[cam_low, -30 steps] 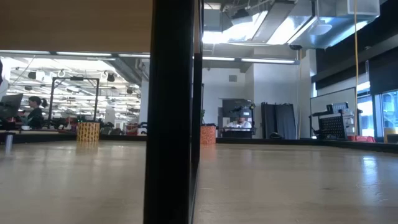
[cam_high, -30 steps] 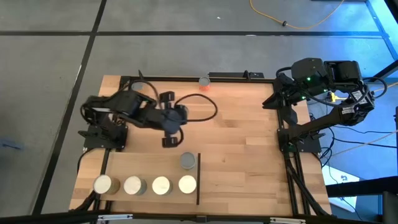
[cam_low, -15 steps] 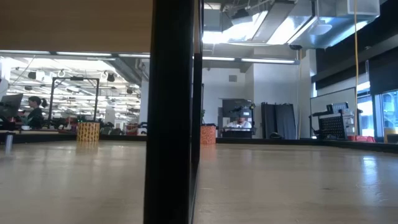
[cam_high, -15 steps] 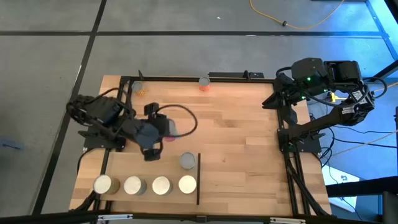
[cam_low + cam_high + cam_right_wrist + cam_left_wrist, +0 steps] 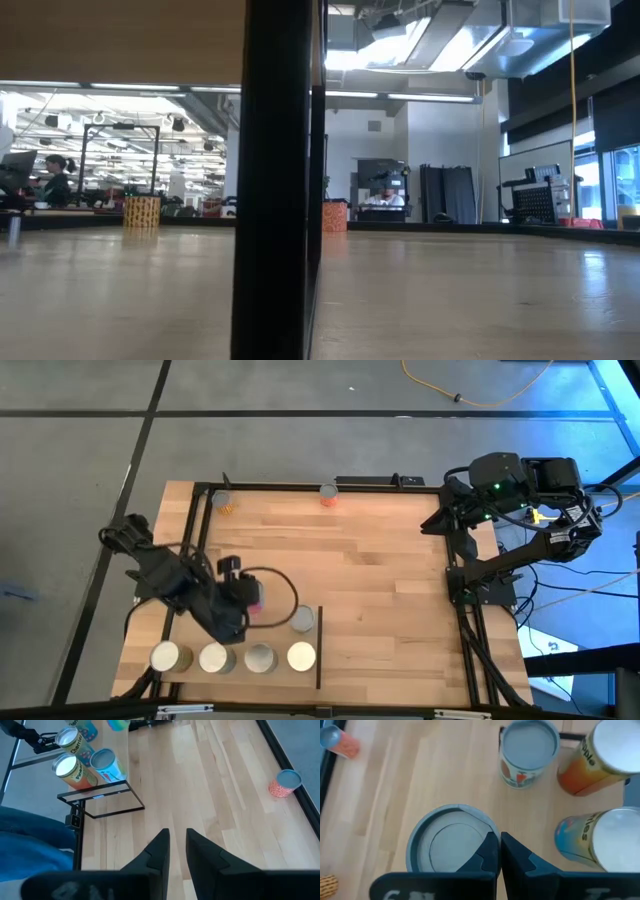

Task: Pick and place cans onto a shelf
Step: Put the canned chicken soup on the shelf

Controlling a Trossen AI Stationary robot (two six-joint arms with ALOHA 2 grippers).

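left gripper moved onto shelf | fingers seemingly shut

Your two arms are dark, near-black, with chunky joints. A black cable loops off the left arm; a green light glows on the right arm.

The middle and right of the tabletop lie bare — wide passage there. On the shelf, four cans stand in a close row along the near edge, a fifth can just behind by the black bar, leaving narrow gaps. The left claw, fingers together, hangs behind the row, at a separate grey-lidded pink can. Two more cans — an orange one and another — stand by the far edge, well apart. The right claw hangs at the right edge.
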